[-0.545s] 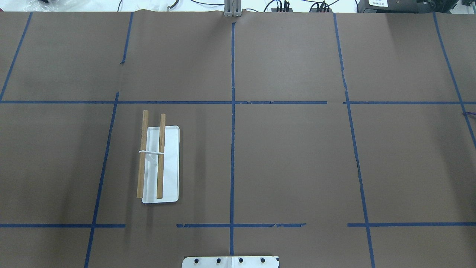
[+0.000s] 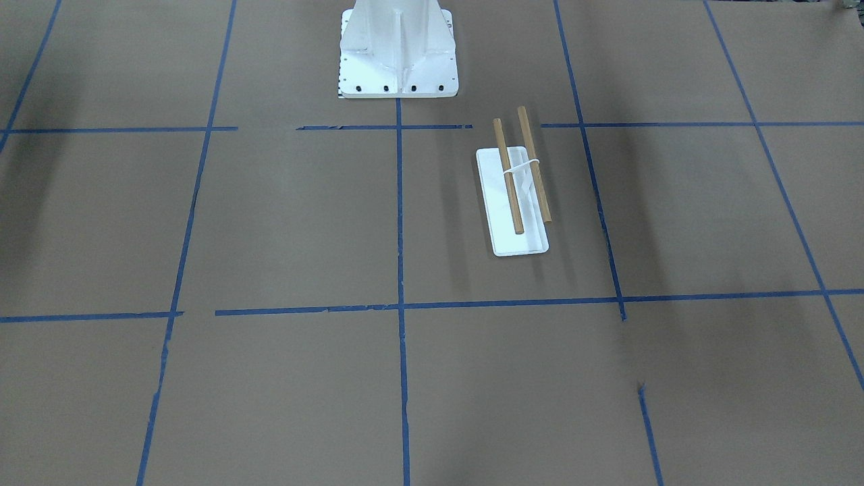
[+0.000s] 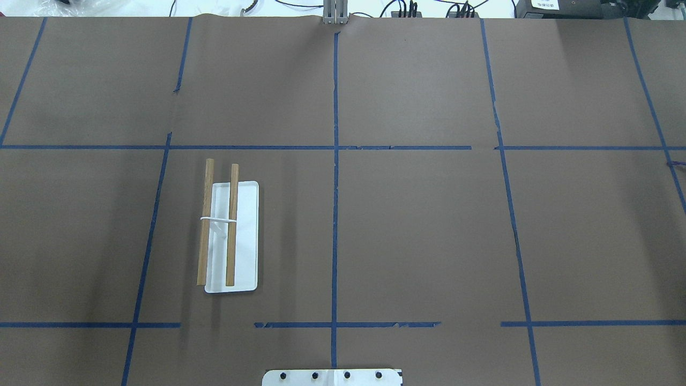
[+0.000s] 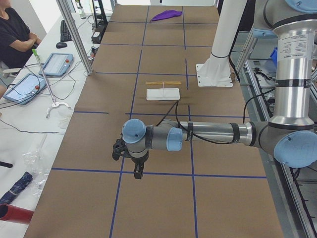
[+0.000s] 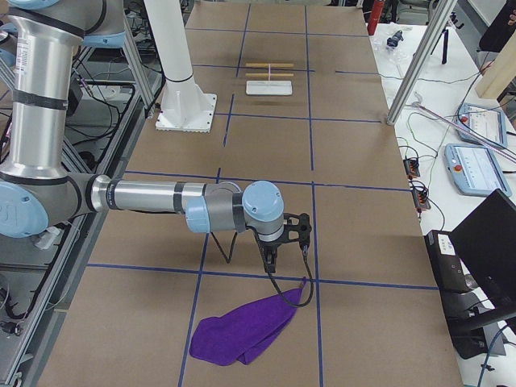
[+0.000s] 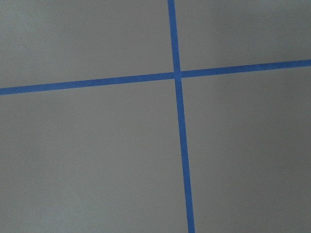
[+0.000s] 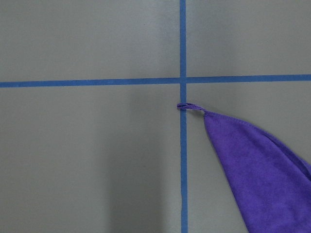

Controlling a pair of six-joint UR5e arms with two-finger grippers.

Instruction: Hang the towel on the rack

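**Rack** (image 3: 232, 225): two parallel light-brown dowels joined by a white crosspiece over a small white tray-like base. Stands at lower left of centre in the overhead view and right of centre in the front-facing view. Nothing hangs on it.

**Towel** (image 5: 242, 334): purple, bunched flat on the desk (image 3: 429, 241), bottom centre of the exterior right view, well apart from the rack at that view's top. In the right wrist view it fills the lower right corner, and its small hanging loop (image 7: 187, 106) lies on a blue tape line (image 7: 183, 155), just below a tape crossing.

**Right claw** (image 5: 271, 262): points down, above the desk, near the towel's loop corner and apart from it. Cannot tell how wide the jaws stand.

**Left claw** (image 4: 136, 171): points down over bare desk near a tape crossing, lower centre of the exterior left view. Jaw width cannot be told.

**Pedestal** (image 2: 399, 61): white, bolted, top centre of the front-facing view.
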